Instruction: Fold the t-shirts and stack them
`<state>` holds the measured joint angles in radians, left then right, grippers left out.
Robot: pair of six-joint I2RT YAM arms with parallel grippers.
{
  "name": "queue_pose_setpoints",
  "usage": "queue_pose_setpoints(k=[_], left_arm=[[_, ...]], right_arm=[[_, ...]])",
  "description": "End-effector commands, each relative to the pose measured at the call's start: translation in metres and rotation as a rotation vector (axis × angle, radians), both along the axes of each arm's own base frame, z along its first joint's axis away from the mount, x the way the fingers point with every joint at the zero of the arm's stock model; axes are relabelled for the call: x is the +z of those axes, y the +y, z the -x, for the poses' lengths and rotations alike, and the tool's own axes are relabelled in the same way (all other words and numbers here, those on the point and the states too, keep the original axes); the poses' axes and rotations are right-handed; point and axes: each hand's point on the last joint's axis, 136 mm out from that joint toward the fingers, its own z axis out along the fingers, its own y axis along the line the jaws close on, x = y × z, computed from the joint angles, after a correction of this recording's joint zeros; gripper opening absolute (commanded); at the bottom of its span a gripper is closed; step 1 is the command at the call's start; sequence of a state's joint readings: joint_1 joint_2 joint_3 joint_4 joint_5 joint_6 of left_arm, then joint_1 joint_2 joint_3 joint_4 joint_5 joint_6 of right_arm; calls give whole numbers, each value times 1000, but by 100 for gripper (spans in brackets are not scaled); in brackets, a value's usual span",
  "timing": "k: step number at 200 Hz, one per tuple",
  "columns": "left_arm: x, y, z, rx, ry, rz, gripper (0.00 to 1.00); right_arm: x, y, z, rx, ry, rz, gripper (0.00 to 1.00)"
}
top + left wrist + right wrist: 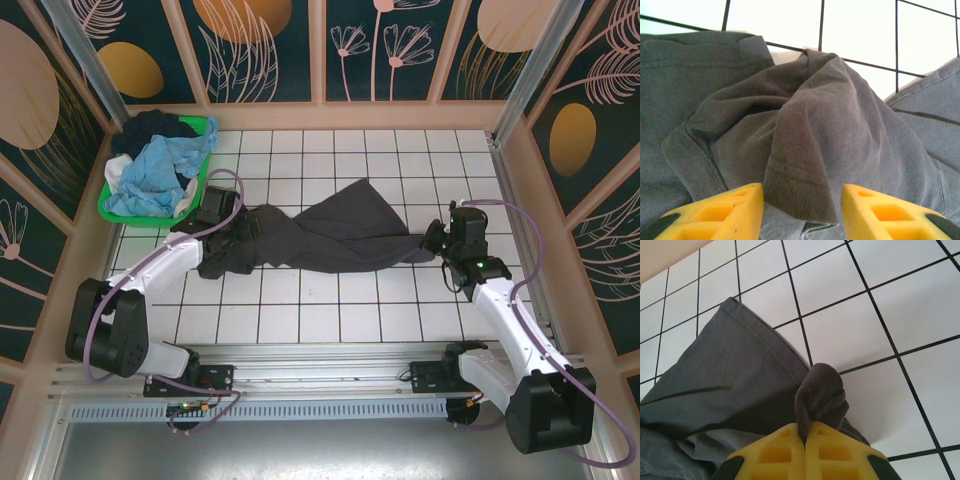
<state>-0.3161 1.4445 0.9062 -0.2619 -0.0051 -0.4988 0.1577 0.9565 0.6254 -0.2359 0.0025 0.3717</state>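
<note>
Top external view: we locate the charcoal-grey t-shirt (320,240) on the tabletop (330,310). It is drawn out into a long, twisted band across the middle, running roughly parallel to the near edge. The band is bunched and thicker at its left end, and one pointed flap reaches toward the far edge near the centre.

The left pincer (222,215) sits over the left end of the band. The right pincer (437,238) sits at the right end, well in from the right edge.

Left wrist view: we see the two yellow fingers (715,212) spread apart. A hemmed fold of the grey cloth hangs down into the gap between them. The cloth is rumpled in ridges ahead of the fingers, with white gridded tabletop beyond it.

Right wrist view: we see the yellow fingers (830,452) pressed together, pinching a small rolled nub of the grey cloth that stands up just ahead of the tips. From the nub, the fabric fans out to the left and lies flat on the grid.

The green basket (106,210) stands in the far left corner of the tabletop. It holds a light blue t-shirt (150,175) on top, a dark navy t-shirt (160,128) toward the far side, and a white t-shirt (114,170) showing at the left rim.
</note>
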Motion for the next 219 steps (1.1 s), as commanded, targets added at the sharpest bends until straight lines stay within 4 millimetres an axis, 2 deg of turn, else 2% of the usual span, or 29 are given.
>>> queue_pose_setpoints(k=[1, 19, 28, 50, 80, 104, 132, 146, 150, 161, 183, 219], left_arm=[[11, -3, -13, -1, -35, 5, 42], [12, -4, -15, -2, -30, 2, 33], [12, -4, -15, 0, -28, 1, 32], [7, 3, -12, 21, -14, -28, 47], [-7, 6, -12, 34, 20, -49, 51], [-9, 2, -14, 27, 22, -33, 47], [-5, -1, -16, 21, 12, -18, 33], [-3, 2, -14, 28, 13, -27, 33], [9, 0, -21, 29, -15, -18, 32], [14, 1, -22, 32, -27, -24, 32], [16, 7, -21, 45, -25, -53, 28], [15, 3, -21, 35, -24, -35, 18]], right_arm=[[7, -6, -4, -17, -41, 15, 0], [9, -3, -4, 0, -45, 1, 0], [11, -3, -4, 2, -49, 1, 0], [12, -4, -4, 2, -54, -2, 0], [10, -4, -4, 5, -53, -6, 0], [11, -3, -6, 6, -57, -14, 0], [13, -2, -6, 9, -62, -17, 0], [13, -2, -6, 6, -64, -17, 0], [12, -3, -6, 6, -62, -15, 0], [9, -3, -6, 7, -54, -14, 0], [4, -3, -4, 6, -45, -15, 0], [5, -3, -3, 7, -50, -21, 0]])
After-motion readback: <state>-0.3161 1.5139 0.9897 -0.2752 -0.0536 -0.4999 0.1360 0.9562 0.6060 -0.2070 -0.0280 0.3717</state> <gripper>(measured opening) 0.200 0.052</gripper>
